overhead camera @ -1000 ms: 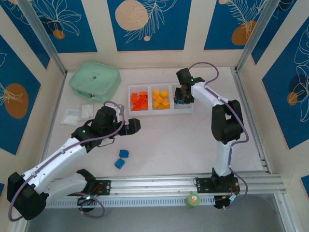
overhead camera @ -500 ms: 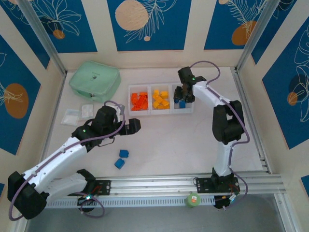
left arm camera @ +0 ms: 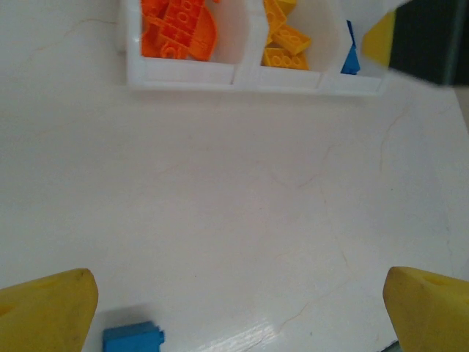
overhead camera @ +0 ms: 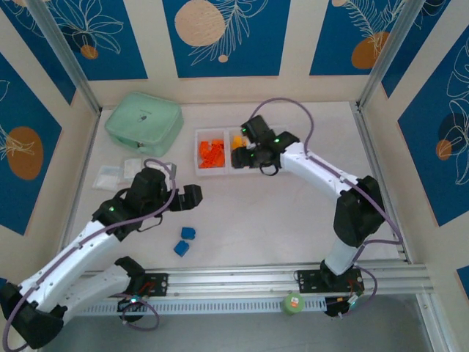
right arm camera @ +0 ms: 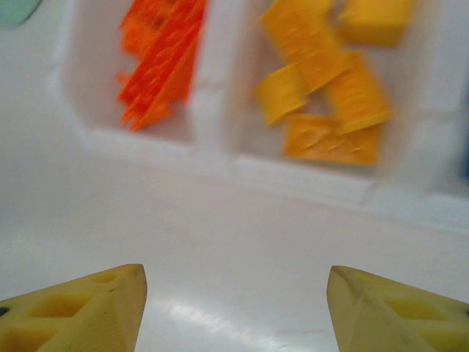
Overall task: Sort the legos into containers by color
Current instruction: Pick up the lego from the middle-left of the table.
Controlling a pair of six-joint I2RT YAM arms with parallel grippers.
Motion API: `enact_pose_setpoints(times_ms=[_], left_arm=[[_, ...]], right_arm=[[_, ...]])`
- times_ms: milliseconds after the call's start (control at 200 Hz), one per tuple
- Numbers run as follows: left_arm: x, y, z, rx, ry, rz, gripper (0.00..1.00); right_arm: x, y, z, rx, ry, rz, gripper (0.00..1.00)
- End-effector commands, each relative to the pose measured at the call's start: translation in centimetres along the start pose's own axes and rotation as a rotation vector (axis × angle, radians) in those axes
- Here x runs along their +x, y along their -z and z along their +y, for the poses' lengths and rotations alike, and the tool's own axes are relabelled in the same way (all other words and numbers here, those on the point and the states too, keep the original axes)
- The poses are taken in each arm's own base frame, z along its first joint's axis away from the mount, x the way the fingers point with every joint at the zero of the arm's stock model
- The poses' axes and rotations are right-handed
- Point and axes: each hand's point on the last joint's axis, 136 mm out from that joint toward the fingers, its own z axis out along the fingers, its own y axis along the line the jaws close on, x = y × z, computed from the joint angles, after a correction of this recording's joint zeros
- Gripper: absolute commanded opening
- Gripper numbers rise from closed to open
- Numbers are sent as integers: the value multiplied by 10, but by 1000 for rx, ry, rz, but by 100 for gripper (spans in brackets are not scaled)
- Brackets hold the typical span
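Note:
The containers are three joined white bins at the back of the table. Red-orange legos fill the left bin, and yellow-orange legos lie in the middle one. A blue brick shows in the right bin. Two blue bricks lie on the table near the front. My left gripper hovers open high above the table behind them, one blue brick beside its left finger. My right gripper stands open and empty at the bins' front edge.
A mint green zip case lies at the back left, with small clear bags in front of it. The right arm stretches across the right bin. A metal rail runs along the near edge.
My right gripper opened, left a blue brick in the right bin, and swung left to the front of the middle bin. The left arm shifted slightly toward the front left.

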Motion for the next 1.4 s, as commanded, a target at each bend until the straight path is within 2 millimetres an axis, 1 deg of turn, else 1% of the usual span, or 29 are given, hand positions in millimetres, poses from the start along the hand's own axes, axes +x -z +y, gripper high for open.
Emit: enact_pose_setpoints(times_ms=[0, 130, 245, 400, 475, 535, 665, 780, 950, 1080, 1180, 1255, 1395], left_arm=[[-1, 22, 19, -86, -8, -29, 99], [2, 40, 29, -117, 4, -56, 99], [6, 54, 38, -139, 13, -76, 99], [13, 74, 53, -190, 39, -95, 99], [14, 83, 59, -202, 48, -118, 99], [14, 90, 63, -218, 56, -135, 99], [17, 103, 73, -254, 61, -153, 99], [17, 111, 80, -281, 70, -175, 99], [15, 116, 82, -284, 83, -203, 99], [15, 115, 84, -286, 87, -212, 99], [15, 114, 83, -284, 85, -210, 99], [14, 115, 83, -286, 84, -212, 99], [14, 114, 84, -291, 82, -214, 99]], right_arm=[[16, -7, 49, -124, 83, 30, 69], [30, -21, 102, -209, 166, 51, 72], [45, -42, 145, -286, 229, 81, 74], [57, -61, 195, -377, 280, 94, 77], [63, -72, 215, -408, 309, 108, 78], [69, -82, 228, -409, 342, 120, 79], [79, -104, 244, -399, 364, 153, 81], [82, -119, 253, -388, 385, 154, 83], [82, -138, 263, -355, 434, 157, 84], [82, -152, 264, -325, 456, 156, 85], [83, -162, 264, -293, 482, 151, 83], [81, -167, 266, -281, 496, 137, 82], [84, -174, 269, -273, 518, 133, 78]])
